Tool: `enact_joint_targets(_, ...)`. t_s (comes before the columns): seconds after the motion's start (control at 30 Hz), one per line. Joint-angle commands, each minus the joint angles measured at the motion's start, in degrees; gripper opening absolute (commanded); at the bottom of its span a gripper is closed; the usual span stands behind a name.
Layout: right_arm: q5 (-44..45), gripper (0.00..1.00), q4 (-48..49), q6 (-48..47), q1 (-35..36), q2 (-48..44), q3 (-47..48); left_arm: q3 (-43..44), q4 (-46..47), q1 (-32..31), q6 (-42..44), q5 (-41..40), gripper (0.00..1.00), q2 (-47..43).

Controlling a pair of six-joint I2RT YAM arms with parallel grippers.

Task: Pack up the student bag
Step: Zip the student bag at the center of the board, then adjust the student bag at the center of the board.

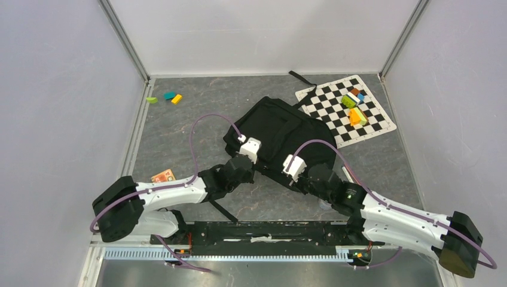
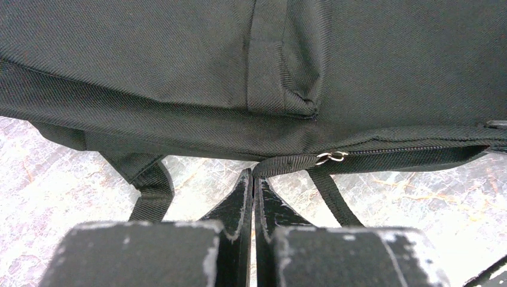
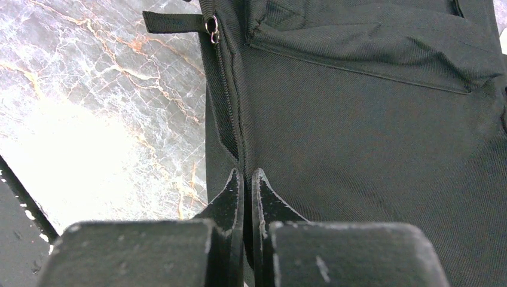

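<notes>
Surface [image 1: 197, 128]: grey, marbled, walled on three sides.

Student bag [image 1: 275, 134]: lies flat mid-surface, just beyond both wrists. Its right side meets the edge of the checkered mat [image 1: 326, 104]; I cannot tell whether it touches or overlaps. Straps trail off its near edge.

Left gripper [image 2: 254, 174]: jaws closed, tips pinching the very end of the zip pull tab [image 2: 287, 162] at the bag's near edge.

Right gripper [image 3: 245, 173]: jaws closed as well, tips on the bag's edge where the zipper [image 3: 226, 89] runs in. It looks like a pinch of fabric beside the teeth, though the gap between the tips is dark.

Step in hand, as I judge it: opening the zipper, with one gripper anchoring and the other drawing.
- Pull the tab along the zipper line, low and parallel to the seam, not upward.
- Let the right grip oppose that pull so the fabric is taut; otherwise the soft bag may simply slide on the smooth surface.
- The tab is thin webbing held by its end only, so a jerk could slip it free. Pull slowly and evenly.
- Watch the metal ring [image 2: 332, 157]: it should lead and not twist.

Small items: the blocks [image 1: 356, 107] on the mat, more blocks [image 1: 164, 97] at far left and an orange card [image 1: 162, 176] at near left, all well apart from both grippers.
</notes>
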Motion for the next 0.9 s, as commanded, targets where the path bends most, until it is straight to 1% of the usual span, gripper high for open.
enact_joint_targets(0.0, 3.3, 0.0, -3.6, 0.6, 0.2, -0.8, 2.1, -0.3, -1.5, 2.1, -1.6, -3.7, 0.02, -2.5)
enact_joint_targets(0.1, 3.6, 0.0, -3.1, 1.3, 0.3, -0.5, 2.4, 0.4, -2.2, 2.1, -1.2, -2.4, 0.02, -2.7)
enact_joint_targets(0.13, 3.9, 0.04, -3.0, 2.0, 0.3, -0.6, 2.7, 0.8, -2.6, 2.1, -0.8, -1.4, 0.04, -3.0)
enact_joint_targets(0.17, 4.5, 0.12, -3.0, 3.1, 0.3, -0.9, 3.3, 1.2, -3.3, 2.1, -0.7, -0.9, 0.15, -3.7)
enact_joint_targets(0.2, 5.5, 0.31, -3.0, 4.1, 0.3, -1.4, 4.0, 1.6, -4.1, 2.1, -0.8, -0.9, 0.28, -4.4)
enact_joint_targets(0.23, 6.9, 0.47, -3.1, 5.4, 0.3, -1.8, 4.6, 2.3, -5.3, 2.1, -0.9, -1.2, 0.49, -5.5)
enact_joint_targets(0.3, 11.0, 0.69, -4.5, 8.2, 0.4, -2.8, 6.6, 3.9, -8.5, 2.2, -1.2, -1.9, 0.79, -7.9)
enact_joint_targets(0.33, 13.1, 0.77, -5.6, 10.5, 0.3, -3.1, 7.8, 4.9, -10.0, 2.5, -1.4, -2.0, 0.92, -9.3)
enact_joint_targets(0.37, 16.0, 0.86, -6.8, 12.0, 0.2, -3.3, 9.2, 5.9, -11.3, 2.9, -1.7, -1.0, 0.99, -10.3)
enact_joint_targets(0.4, 19.3, 0.94, -8.7, 13.8, 0.2, -3.2, 10.4, 7.4, -13.3, 3.7, -2.0, 0.4, 1.0, -10.7)
enact_joint_targets(0.43, 22.2, 0.98, -10.9, 15.7, -0.2, -3.0, 12.0, 8.7, -15.4, 5.1, -2.4, 2.6, 1.0, -10.6)
enact_joint_targets(0.47, 24.3, 0.98, -12.7, 16.9, -1.2, -2.5, 13.5, 10.5, -17.3, 6.6, -2.8, 4.7, 1.0, -9.8)
enact_joint_targets(0.53, 24.4, 0.98, -16.2, 18.8, -4.9, -1.2, 15.7, 13.9, -21.8, 9.8, -3.0, 6.6, 1.0, -7.4)
enact_joint_targets(0.63, 18.5, 0.98, -18.2, 19.9, -13.5, -0.1, 16.2, 16.9, -23.9, 15.2, -2.5, 8.1, 1.0, -3.6)
enact_joint_targets(0.73, 16.1, 0.98, -18.6, 21.3, -20.9, 0.2, 14.9, 17.3, -20.5, 23.2, -4.2, 15.8, 1.0, -0.9)
enact_joint_targets(0.87, 15.9, 0.98, -18.6, 20.4, -27.2, 1.0, 12.5, 17.2, -14.3, 33.4, -8.7, 28.7, 1.0, 2.7)
